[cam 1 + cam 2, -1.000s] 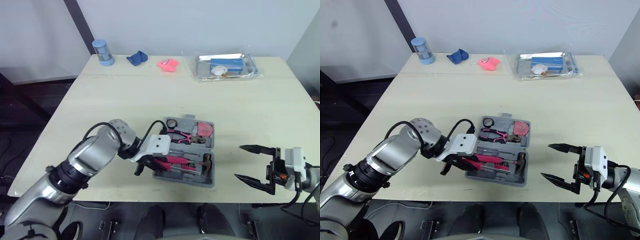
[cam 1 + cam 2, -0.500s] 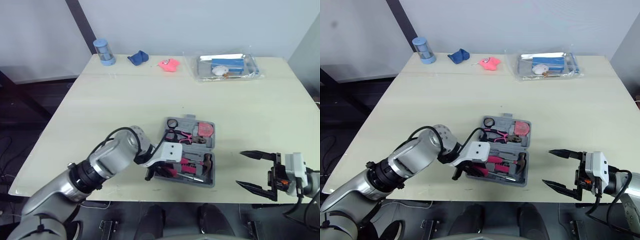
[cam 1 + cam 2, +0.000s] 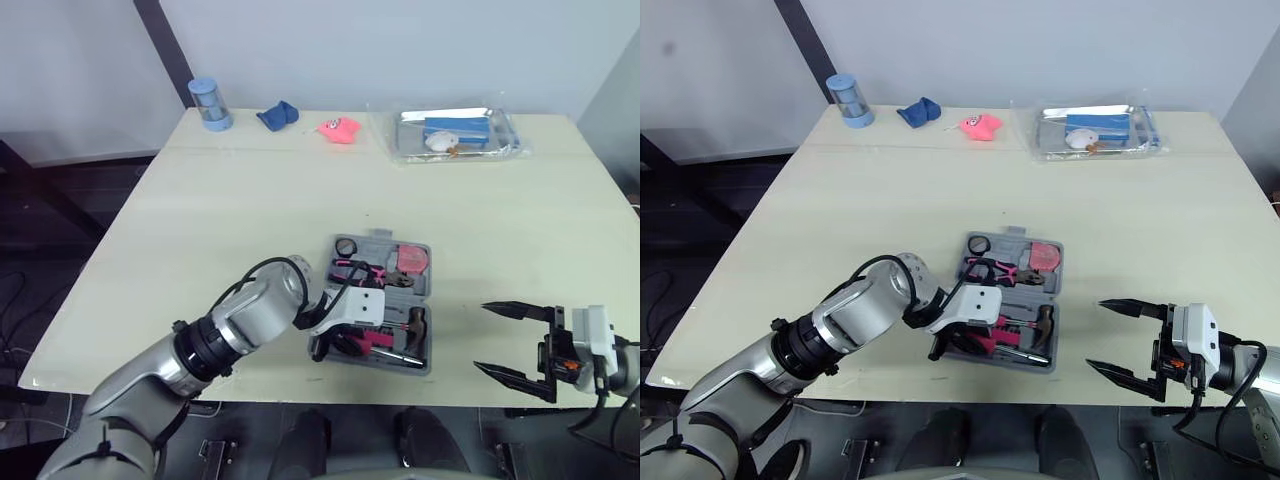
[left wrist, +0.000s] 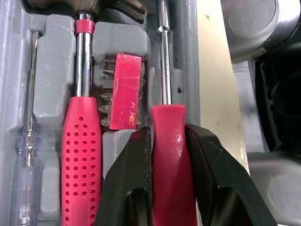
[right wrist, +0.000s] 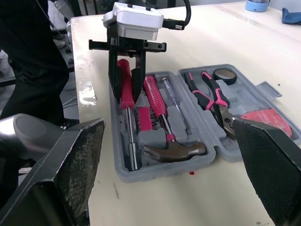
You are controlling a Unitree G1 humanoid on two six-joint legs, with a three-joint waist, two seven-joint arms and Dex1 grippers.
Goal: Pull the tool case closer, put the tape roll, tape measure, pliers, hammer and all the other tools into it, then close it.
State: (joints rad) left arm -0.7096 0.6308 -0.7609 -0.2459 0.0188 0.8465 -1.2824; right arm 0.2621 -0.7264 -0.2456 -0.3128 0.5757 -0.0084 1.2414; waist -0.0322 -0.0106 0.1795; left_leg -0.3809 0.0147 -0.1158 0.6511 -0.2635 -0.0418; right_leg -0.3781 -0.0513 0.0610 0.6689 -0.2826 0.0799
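Left gripper (image 4: 168, 135) clamps screwdriver (image 4: 169, 118) (red handle) — inside tool case (image 4: 51, 89).

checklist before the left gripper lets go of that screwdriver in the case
1. Grip: left gripper shut on the screwdriver handle: ok.
2. Alignment: screwdriver shaft runs along its groove in the tool case: ok.
3. Seating: handle fully down in its recess: cannot tell, the fingers cover it.
4. Neighbour: hammer lies in the next slot, not across the screwdriver's: ok.
5. Other arm: right gripper open and apart from the case: ok.
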